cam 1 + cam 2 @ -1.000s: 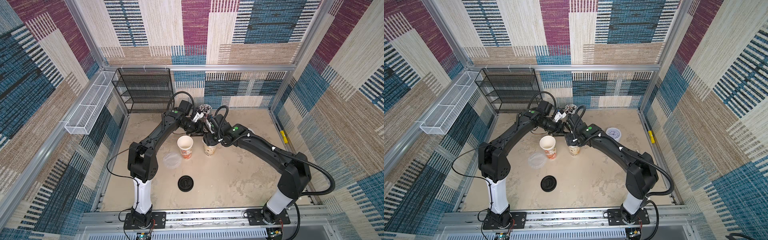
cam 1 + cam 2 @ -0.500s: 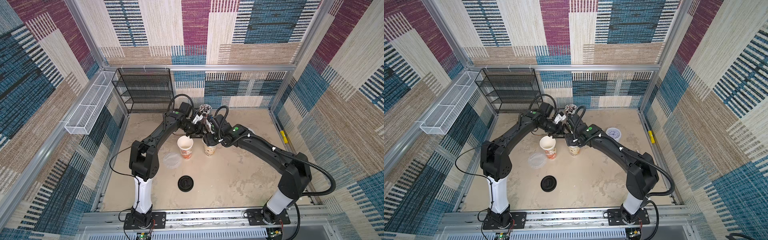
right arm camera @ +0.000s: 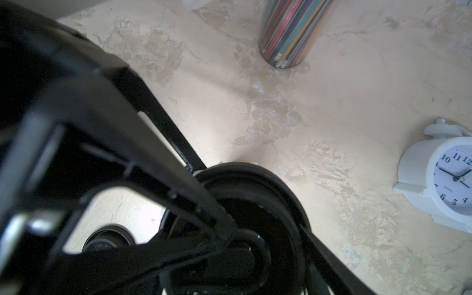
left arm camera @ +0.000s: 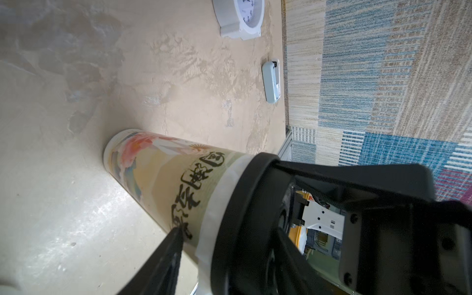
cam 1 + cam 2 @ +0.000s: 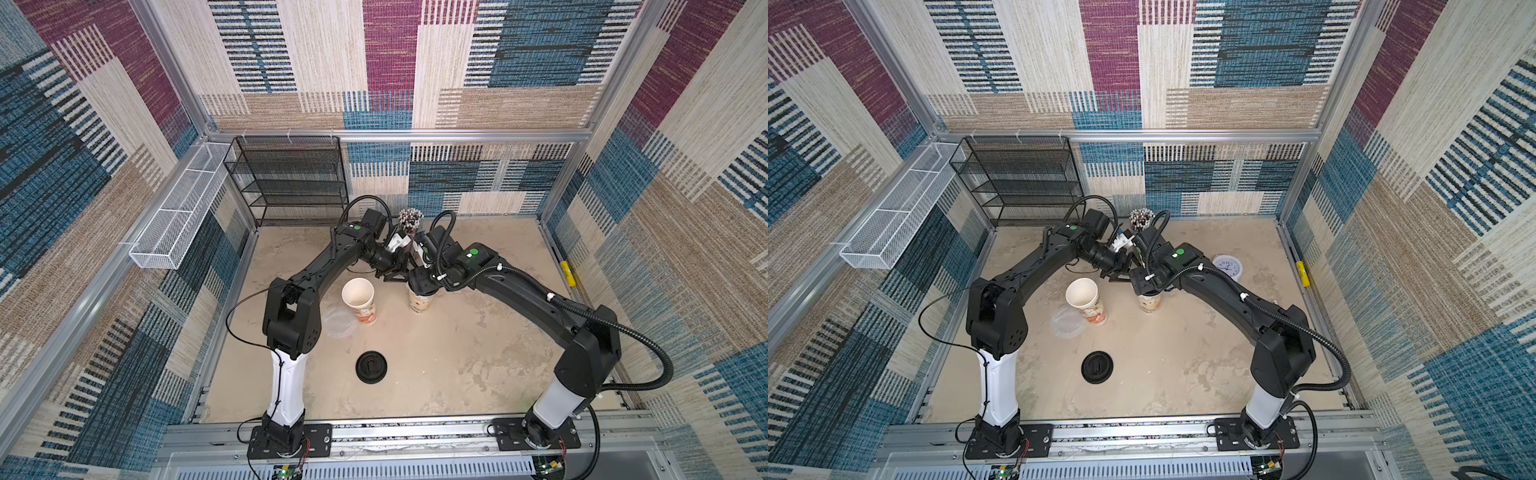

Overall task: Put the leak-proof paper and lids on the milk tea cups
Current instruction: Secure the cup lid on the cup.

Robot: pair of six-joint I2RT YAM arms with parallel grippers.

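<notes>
Two milk tea cups stand upright near the middle of the table [image 5: 457, 365]. The red-orange cup [image 5: 360, 302] has an open, bare mouth, and the beige cup [image 5: 420, 305] is just beside it, toward the right arm.

Two sheets of leak-proof paper show. The loose sheet [image 5: 338, 325] lies flat on the table just beside the red-orange cup, on the left arm's side. The capped sheet [image 4: 215, 201] covers the beige cup's mouth, its whitish edge hanging below a black lid.

Two black lids are present: the fitted lid [image 4: 231, 204] on the beige cup, and the spare lid [image 5: 371, 366] flat on the table, nearer the arm bases.

Both grippers crowd the beige cup's top. The left gripper [image 5: 395, 272] has one finger [image 4: 166, 258] alongside the cup wall; whether it grasps anything cannot be told. The right gripper [image 5: 422, 286] hangs directly over the fitted lid; whether it clasps the lid or stands free cannot be told.

One straw holder [image 5: 410, 219], one white clock [image 5: 1228, 266], one black rack [image 5: 291, 183] and one white wire basket [image 5: 174, 224] are also present.
</notes>
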